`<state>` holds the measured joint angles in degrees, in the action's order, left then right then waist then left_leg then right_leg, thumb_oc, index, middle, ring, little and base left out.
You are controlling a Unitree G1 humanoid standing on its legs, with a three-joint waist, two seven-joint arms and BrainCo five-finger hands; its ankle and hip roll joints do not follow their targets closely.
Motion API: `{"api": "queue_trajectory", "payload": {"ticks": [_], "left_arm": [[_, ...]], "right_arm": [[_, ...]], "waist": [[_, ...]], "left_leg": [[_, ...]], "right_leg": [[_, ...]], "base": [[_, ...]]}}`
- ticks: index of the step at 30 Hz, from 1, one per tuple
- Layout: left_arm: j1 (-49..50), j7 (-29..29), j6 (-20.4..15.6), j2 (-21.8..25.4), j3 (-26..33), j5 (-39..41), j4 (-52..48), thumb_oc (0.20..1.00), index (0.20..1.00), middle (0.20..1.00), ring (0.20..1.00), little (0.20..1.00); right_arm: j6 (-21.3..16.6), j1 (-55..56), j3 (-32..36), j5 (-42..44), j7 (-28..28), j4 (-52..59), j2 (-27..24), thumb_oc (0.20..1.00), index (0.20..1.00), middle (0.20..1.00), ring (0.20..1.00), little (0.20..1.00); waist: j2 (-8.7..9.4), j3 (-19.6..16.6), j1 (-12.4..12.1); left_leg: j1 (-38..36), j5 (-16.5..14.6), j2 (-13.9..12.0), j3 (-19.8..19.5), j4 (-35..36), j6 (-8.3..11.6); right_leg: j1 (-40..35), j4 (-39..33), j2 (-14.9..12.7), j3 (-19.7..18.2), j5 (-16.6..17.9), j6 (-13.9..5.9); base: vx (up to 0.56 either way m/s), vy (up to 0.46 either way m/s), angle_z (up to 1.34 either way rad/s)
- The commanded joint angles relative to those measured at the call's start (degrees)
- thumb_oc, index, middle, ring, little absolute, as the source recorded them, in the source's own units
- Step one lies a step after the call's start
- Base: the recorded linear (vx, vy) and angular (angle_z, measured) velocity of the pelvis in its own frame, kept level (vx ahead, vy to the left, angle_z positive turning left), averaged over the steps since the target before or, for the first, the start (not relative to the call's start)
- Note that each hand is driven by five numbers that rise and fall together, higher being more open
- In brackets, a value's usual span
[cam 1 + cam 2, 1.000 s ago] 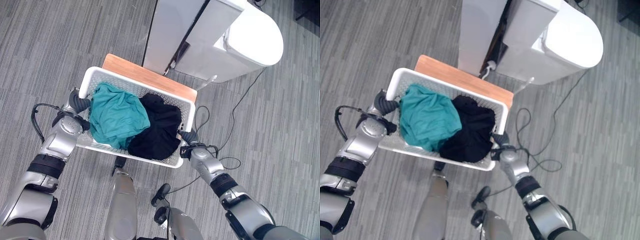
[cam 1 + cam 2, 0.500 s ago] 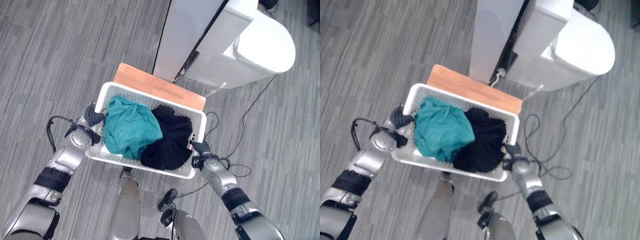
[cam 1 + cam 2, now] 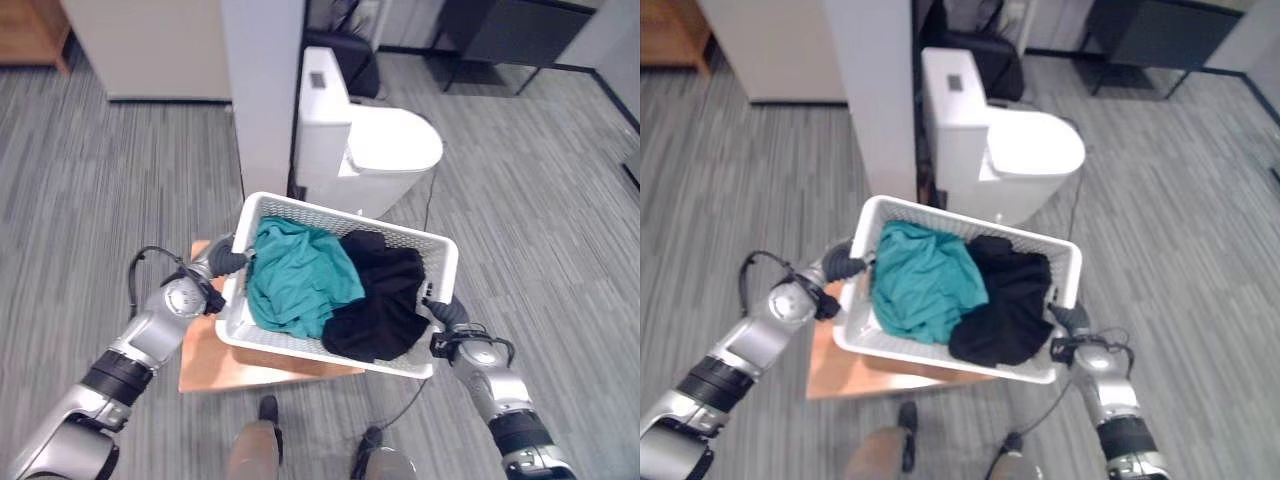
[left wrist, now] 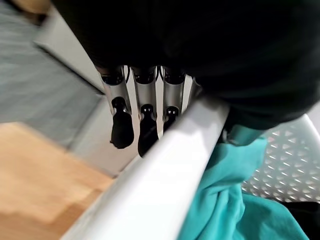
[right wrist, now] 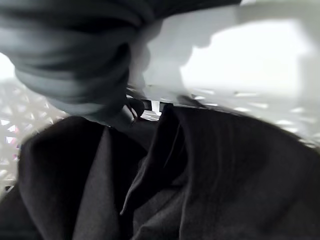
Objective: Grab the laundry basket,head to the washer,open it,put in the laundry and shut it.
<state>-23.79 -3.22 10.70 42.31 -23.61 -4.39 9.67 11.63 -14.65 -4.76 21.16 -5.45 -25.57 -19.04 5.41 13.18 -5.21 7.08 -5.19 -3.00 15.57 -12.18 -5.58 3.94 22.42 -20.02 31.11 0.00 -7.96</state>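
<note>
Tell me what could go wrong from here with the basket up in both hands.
The basket hangs tilted between the left hand and right hand, each gripping one end rim; a slip at either end could drop it. The teal cloth and black cloth are heaped near rim height and might spill. A cable on the floor by the right arm could snag a step.

You're looking at two silver-grey metal arms banded with black collars. Each ends in a dark ribbed cover: left hand (image 3: pixel 222 262) at nine o'clock, right hand (image 3: pixel 446 312) at four. Its silver fingers (image 4: pixel 145 107) have dark tips.
</note>
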Motion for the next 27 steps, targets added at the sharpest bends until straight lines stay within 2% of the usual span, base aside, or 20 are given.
{"api": "queue_trajectory", "payload": {"ticks": [1, 2, 3, 4, 5, 7, 10, 12, 13, 14, 15, 17, 19, 20, 21, 22, 23, 24, 26, 27], "left_arm": [[1.88, -0.81, -1.49, 4.73, 5.97, 3.06, 0.7, 0.2, 0.2, 0.2, 0.2, 0.2], [2.46, -1.16, -1.42, 4.8, 6.16, 3.33, 1.12, 0.2, 0.2, 0.2, 0.2, 0.2], [3.35, -1.04, -1.55, 4.83, 7.18, 3.7, 1.53, 0.2, 0.2, 0.2, 0.2, 0.2], [3.4, -1.05, -1.56, 4.83, 7.24, 3.7, 1.51, 0.2, 0.2, 0.2, 0.2, 0.2], [3.63, -0.92, -1.7, 4.79, 8.03, 3.88, 2.52, 0.2, 0.2, 0.2, 0.2, 0.2], [4.43, -0.75, -1.5, 5.15, 9.85, 4.24, 4.12, 0.2, 0.2, 0.2, 0.2, 0.2], [5.56, -0.75, -1.65, 4.84, 11.62, 5.04, 4.82, 0.2, 0.2, 0.2, 0.2, 0.2], [5.84, -0.65, -2.33, 4.13, 12.11, 5.18, 6.15, 0.2, 0.2, 0.2, 0.2, 0.2], [5.79, -0.63, -2.41, 3.97, 12.09, 5.18, 6.29, 0.2, 0.2, 0.2, 0.2, 0.2], [5.34, -0.7, -2.74, 3.34, 11.63, 5.32, 7.42, 0.2, 0.2, 0.2, 0.2, 0.2], [5.11, -0.69, -2.9, 3.02, 11.59, 5.89, 8.0, 0.2, 0.2, 0.2, 0.2, 0.2], [4.72, -0.79, -3.51, 2.32, 11.2, 7.33, 8.91, 0.2, 0.2, 0.2, 0.2, 0.2], [4.69, -0.64, -3.68, 2.15, 10.86, 8.21, 8.47, 0.2, 0.2, 0.2, 0.2, 0.2], [5.75, -0.35, -3.89, 1.81, 11.48, 8.56, 7.51, 0.2, 0.2, 0.2, 0.2, 0.2], [5.83, -0.36, -3.87, 1.82, 11.51, 8.54, 7.45, 0.2, 0.2, 0.2, 0.2, 0.2], [6.03, -0.46, -3.76, 1.52, 11.51, 8.74, 6.92, 0.2, 0.2, 0.2, 0.2, 0.2], [5.61, -0.52, -3.65, 1.21, 11.07, 8.73, 6.14, 0.2, 0.2, 0.2, 0.2, 0.2], [4.72, -0.43, -3.58, 0.69, 10.25, 8.49, 6.09, 0.2, 0.2, 0.2, 0.2, 0.2], [3.76, -0.22, -3.41, 0.15, 9.32, 8.57, 6.24, 0.2, 0.2, 0.2, 0.2, 0.2], [2.47, 0.32, -3.3, -1.56, 8.22, 8.83, 6.87, 0.2, 0.2, 0.2, 0.2, 0.2]], "right_arm": [[-1.3, -2.22, 2.27, -1.34, 2.81, -5.2, -6.93, 0.2, 0.2, 0.2, 0.2, 0.2], [-1.12, -3.32, 1.48, -1.75, 3.29, -6.5, -7.39, 0.2, 0.2, 0.2, 0.2, 0.2], [-0.86, -4.86, 0.39, -2.28, 3.79, -7.67, -7.94, 0.2, 0.2, 0.2, 0.2, 0.2], [-0.88, -4.91, 0.34, -2.27, 3.8, -7.72, -7.95, 0.2, 0.2, 0.2, 0.2, 0.2], [-0.46, -6.03, -0.78, -2.54, 4.42, -8.02, -8.55, 0.2, 0.2, 0.2, 0.2, 0.2], [0.33, -6.71, -2.9, -2.69, 5.86, -7.53, -10.91, 0.2, 0.2, 0.2, 0.2, 0.2], [0.42, -5.05, -3.31, -2.79, 6.9, -4.67, -14.28, 0.2, 0.2, 0.2, 0.2, 0.2], [0.05, -4.0, -4.2, -1.93, 7.77, -3.56, -17.34, 0.2, 0.2, 0.2, 0.2, 0.2], [0.05, -4.01, -4.26, -1.87, 7.79, -3.55, -17.51, 0.2, 0.2, 0.2, 0.2, 0.2], [-0.23, -4.07, -4.61, -1.22, 7.78, -3.8, -18.73, 0.2, 0.2, 0.2, 0.2, 0.2], [-0.23, -4.26, -4.87, -0.68, 7.8, -3.64, -19.8, 0.2, 0.2, 0.2, 0.2, 0.2], [-0.62, -4.76, -4.71, 0.01, 7.89, -3.38, -21.82, 0.2, 0.2, 0.2, 0.2, 0.2], [-0.82, -4.92, -4.79, 0.94, 7.87, -2.65, -22.07, 0.2, 0.2, 0.2, 0.2, 0.2], [-0.99, -4.96, -4.68, 1.29, 7.96, -1.96, -21.47, 0.2, 0.2, 0.2, 0.2, 0.2], [-0.97, -4.88, -4.66, 1.28, 7.95, -1.89, -21.46, 0.2, 0.2, 0.2, 0.2, 0.2], [-0.75, -4.33, -4.34, 1.48, 8.13, -1.45, -20.9, 0.2, 0.2, 0.2, 0.2, 0.2], [-0.81, -3.55, -4.15, 1.8, 8.09, -0.95, -20.31, 0.2, 0.2, 0.2, 0.2, 0.2], [-0.71, -2.67, -3.53, 1.88, 7.94, -0.69, -19.74, 0.2, 0.2, 0.2, 0.2, 0.2], [-0.71, -2.19, -3.26, 1.92, 7.6, -0.6, -19.39, 0.2, 0.2, 0.2, 0.2, 0.2], [-0.6, -1.62, -3.0, 1.76, 7.27, 0.2, -18.59, 0.2, 0.2, 0.2, 0.2, 0.2]], "waist": [[1.31, -4.58, -4.85], [1.54, -4.98, -5.29], [1.58, -5.31, -6.27], [1.54, -5.29, -6.36], [1.64, -5.46, -7.09], [1.43, -5.81, -7.58], [1.14, -5.46, -5.88], [-0.52, -5.51, -4.48], [-0.72, -5.56, -4.61], [-1.38, -5.12, -4.71], [-1.5, -4.61, -4.86], [-1.71, -3.16, -5.6], [-1.4, -1.9, -5.8], [-1.33, -1.13, -6.97], [-1.42, -1.11, -6.94], [-1.67, -1.04, -7.44], [-2.15, -1.43, -7.17], [-2.43, -2.0, -6.72], [-2.89, -2.64, -6.18], [-3.75, -4.26, -4.59]], "left_leg": [[-5.1, -3.12, 3.92, -2.92, 5.27, -1.64], [-4.51, -2.72, 3.74, -1.71, 4.93, -1.44], [-3.92, -2.15, 2.85, 0.2, 4.88, -0.75], [-3.96, -2.15, 2.78, 0.31, 4.88, -0.72], [-2.36, -0.71, 1.19, 2.78, 4.85, 0.5], [-0.1, 4.0, -3.86, 5.43, 6.81, 4.24], [1.36, 8.85, -9.0, 6.64, 8.84, 7.67], [1.31, 13.31, -12.95, 7.67, 13.31, 10.26], [1.15, 13.67, -13.1, 7.81, 13.71, 10.42], [1.61, 15.73, -14.42, 7.69, 14.34, 11.73], [1.84, 16.09, -14.94, 6.18, 14.1, 12.31], [2.86, 14.42, -13.54, -0.35, 9.86, 12.03], [3.04, 9.81, -10.56, -6.1, 2.96, 10.75], [3.71, 4.51, -3.16, -12.2, -1.54, 8.26], [3.88, 4.09, -3.19, -12.27, -2.12, 8.17], [4.24, 2.02, -0.14, -14.24, -3.69, 7.67], [3.03, 0.73, 1.44, -14.42, -2.35, 6.81], [2.6, 0.94, 2.18, -13.93, -1.63, 6.49], [1.48, 0.68, 1.68, -12.83, -0.61, 6.31], [0.08, 0.59, 1.97, -12.79, 1.12, 6.1]], "right_leg": [[-4.34, 2.4, 1.73, -1.48, 0.01, -5.62], [-5.23, 1.93, 2.39, -1.37, -0.38, -5.58], [-6.36, -0.15, 3.43, -1.74, -1.79, -4.68], [-6.35, -0.21, 3.5, -1.85, -1.75, -4.64], [-8.15, -5.72, 4.28, -0.72, -4.5, -3.59], [-8.89, -16.16, 9.57, -2.88, -5.96, -0.18], [-8.51, -22.06, 14.98, -5.3, -6.11, 1.39], [-8.15, -26.14, 18.32, -6.68, -5.76, 2.39], [-8.14, -26.34, 18.56, -6.83, -5.61, 2.55], [-8.06, -27.31, 19.44, -7.35, -5.78, 2.99], [-7.66, -27.37, 19.51, -8.29, -6.07, 3.38], [-7.59, -27.42, 19.46, -9.58, -6.09, 4.29], [-7.54, -27.05, 18.59, -10.18, -5.64, 4.68], [-6.34, -26.09, 17.79, -11.06, -4.3, 4.84], [-6.45, -26.06, 17.81, -11.02, -4.38, 4.76], [-6.38, -25.71, 17.8, -11.34, -4.22, 4.55], [-6.11, -25.5, 18.08, -11.37, -4.12, 4.39], [-6.05, -25.51, 18.11, -11.13, -4.02, 4.26], [-6.06, -25.45, 18.43, -11.15, -4.11, 4.27], [-6.0, -26.29, 18.6, -11.64, -3.69, 4.1]], "base": [[-0.3, -0.103, -2.11], [-0.33, -0.165, -1.99], [-0.21, -0.11, -1.68], [-0.29, -0.233, -1.77], [-0.37, -0.364, -1.09], [-0.41, -0.563, -1.27], [-0.22, -0.441, -1.34], [-0.24, -0.368, -0.82], [-0.19, -0.257, -0.69], [-0.12, -0.153, -0.66], [-0.14, -0.174, -0.7], [-0.1, -0.133, -0.66], [-0.14, -0.095, -0.84], [-0.14, -0.029, -0.74], [-0.12, -0.001, -0.51], [-0.01, -0.008, -0.86], [-0.02, -0.018, -0.78], [-0.01, -0.02, -0.71], [0.01, 0.008, 0.19], [-0.02, 0.036, 0.33]]}}
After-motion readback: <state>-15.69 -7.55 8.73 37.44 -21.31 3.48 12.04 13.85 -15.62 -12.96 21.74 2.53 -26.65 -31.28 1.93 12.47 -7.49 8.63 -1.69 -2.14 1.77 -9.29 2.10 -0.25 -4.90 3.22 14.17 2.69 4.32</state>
